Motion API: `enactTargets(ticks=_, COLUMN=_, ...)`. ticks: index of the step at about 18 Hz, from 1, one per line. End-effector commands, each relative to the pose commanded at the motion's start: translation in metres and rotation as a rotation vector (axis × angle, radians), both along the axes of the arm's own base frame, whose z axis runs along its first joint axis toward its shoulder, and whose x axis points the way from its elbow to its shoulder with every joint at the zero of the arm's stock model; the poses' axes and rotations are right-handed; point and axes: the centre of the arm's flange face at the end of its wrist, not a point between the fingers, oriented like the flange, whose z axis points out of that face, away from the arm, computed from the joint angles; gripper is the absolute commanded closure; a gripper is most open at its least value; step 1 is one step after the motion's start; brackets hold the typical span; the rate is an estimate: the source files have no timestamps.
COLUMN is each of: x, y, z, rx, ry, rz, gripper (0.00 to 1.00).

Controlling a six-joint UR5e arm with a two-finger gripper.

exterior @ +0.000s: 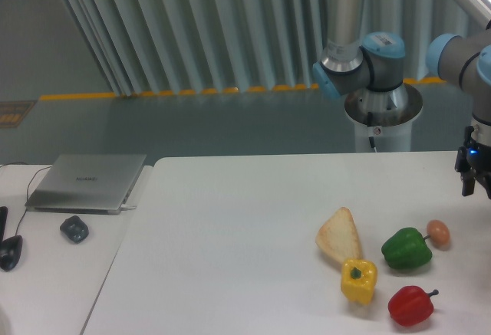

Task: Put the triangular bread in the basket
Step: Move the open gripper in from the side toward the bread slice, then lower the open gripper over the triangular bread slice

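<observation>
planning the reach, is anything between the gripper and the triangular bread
Partly. The gripper hangs at the right edge, above the table, holding nothing. Between it and the triangular bread lie the small brown egg and the green pepper. The yellow pepper touches the bread's near side. No basket is in view.

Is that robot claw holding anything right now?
No. The gripper hangs at the right edge with nothing between its fingers. The triangular bread lies untouched on the table.

Pale tan triangular bread with golden crust edge, flat on the table, rounded tip pointing away.
</observation>
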Motion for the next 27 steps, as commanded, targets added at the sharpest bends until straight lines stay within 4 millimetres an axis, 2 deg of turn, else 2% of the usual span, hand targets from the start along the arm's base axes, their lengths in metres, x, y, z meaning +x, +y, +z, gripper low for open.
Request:
enactTargets(ticks=3, x=0.001, y=0.001, z=-0.002, rx=0.003, ry=-0.007, rz=0.008, gripper=0.0)
enactTargets(ticks=5, x=0.008, y=0.009, z=-0.003, rx=0.021, ry=-0.03, rz=0.007, gripper=0.0)
enactTargets(ticks=7, x=0.035, y=0.032, z=-0.006, rx=0.004, ry=-0.042, rz=0.038, gripper=0.0)
enactTargets(ticks=10, x=0.087, y=0.073, z=-0.019, rx=-0.017, ry=-0.085, rz=0.195, gripper=0.0)
enactTargets(ticks=11, x=0.094, y=0.078, z=-0.019, rx=-0.012, ry=-0.097, rz=0.239, gripper=0.0)
enactTargets(ticks=13, x=0.106, y=0.079, z=-0.023, rx=-0.021, ry=-0.118, rz=0.308, gripper=0.0)
enactTargets(ticks=16, x=0.12, y=0.068, z=-0.03, rx=-0.041, ry=-0.141, rz=0.333, gripper=0.0)
enactTargets(ticks=19, x=0.127, y=0.066, z=-0.031, rx=-0.045, ry=-0.199, rz=0.461, gripper=0.0)
enactTargets(ticks=24, x=0.163, y=0.089, z=-0.037, rx=-0.051, ry=-0.232, rz=0.625, gripper=0.0)
enactTargets(ticks=27, x=0.181, y=0.103, z=-0.054, rx=-0.079, ry=-0.241, rz=0.628, gripper=0.0)
